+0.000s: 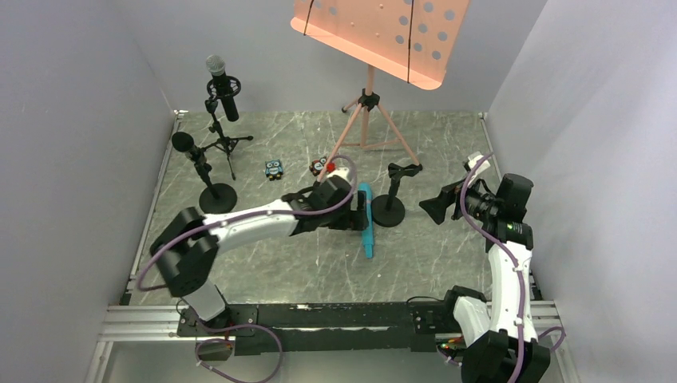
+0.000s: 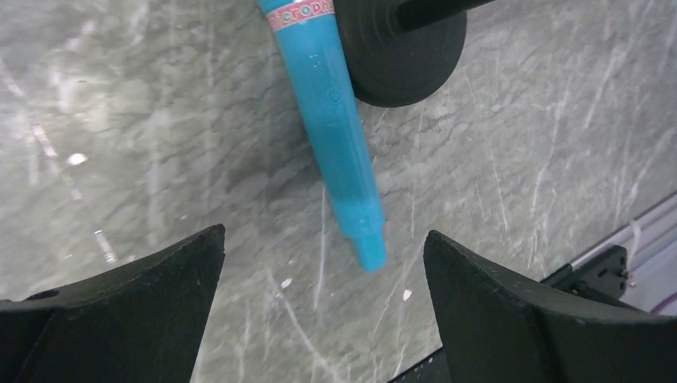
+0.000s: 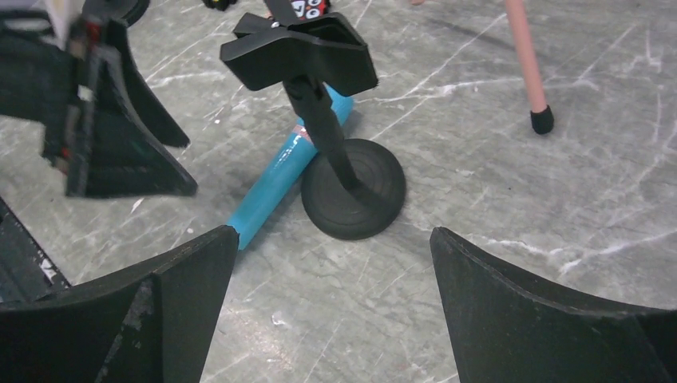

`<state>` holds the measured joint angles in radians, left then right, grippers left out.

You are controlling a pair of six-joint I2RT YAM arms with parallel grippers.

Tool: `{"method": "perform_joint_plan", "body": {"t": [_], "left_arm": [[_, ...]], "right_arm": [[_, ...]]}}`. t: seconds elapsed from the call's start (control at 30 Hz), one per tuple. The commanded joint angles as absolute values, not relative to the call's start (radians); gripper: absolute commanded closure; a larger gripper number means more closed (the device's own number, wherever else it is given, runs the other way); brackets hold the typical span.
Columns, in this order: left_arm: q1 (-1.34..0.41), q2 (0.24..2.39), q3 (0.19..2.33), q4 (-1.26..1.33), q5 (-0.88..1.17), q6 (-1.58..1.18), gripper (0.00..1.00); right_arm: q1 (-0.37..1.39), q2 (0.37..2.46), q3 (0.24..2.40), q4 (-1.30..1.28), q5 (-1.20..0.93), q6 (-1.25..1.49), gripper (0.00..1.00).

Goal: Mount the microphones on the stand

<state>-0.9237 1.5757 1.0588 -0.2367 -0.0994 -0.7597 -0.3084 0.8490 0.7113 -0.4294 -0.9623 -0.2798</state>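
Jaws wide on left gripper point(image 2: 323, 235) and right gripper point(image 3: 334, 232), neither holding anything. I see turquoise microphone point(image 2: 339, 128) lying flat between left jaws, just ahead; clip stand point(image 3: 351, 195) beside it.

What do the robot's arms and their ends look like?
The left arm and right arm are white shells with black joints, each trailed by a looping purple cable. The left tool and right tool are black, each with two broad wedge-shaped fingers.

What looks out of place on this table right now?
The turquoise microphone lies flat on the table beside the empty clip stand; the silver-headed microphone and the black microphone are already mounted.
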Motion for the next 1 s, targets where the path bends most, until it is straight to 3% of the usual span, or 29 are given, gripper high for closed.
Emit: {"method": "perform_joint_plan", "body": {"t": [0.0,0.3,0.5,0.7,0.77,0.97], "left_arm": [[-0.963,1.715,1.191,-0.276,-0.123,-0.839,0.02],[-1.001,1.943,1.415,-0.482,-0.228,-0.919,0.13],[-1.017,2.004,1.446,-0.544,-0.310,-0.919,0.24],[-1.041,2.059,1.504,-0.612,-0.375,-0.899,0.25],[-1.046,2.065,1.514,-0.627,-0.399,-0.883,0.35],[-1.046,2.045,1.482,-0.638,-0.450,-0.837,0.42]], "right_arm": [[-0.317,0.837,0.708,-0.361,-0.923,-0.203,0.03],[-0.319,0.813,0.710,-0.369,-0.921,-0.189,0.03],[-0.318,0.800,0.707,-0.365,-0.930,-0.185,0.02],[-0.318,0.803,0.707,-0.365,-0.936,-0.186,0.02],[-0.319,0.803,0.706,-0.364,-0.938,-0.185,0.02],[-0.318,0.808,0.706,-0.364,-0.942,-0.184,0.02]]}}
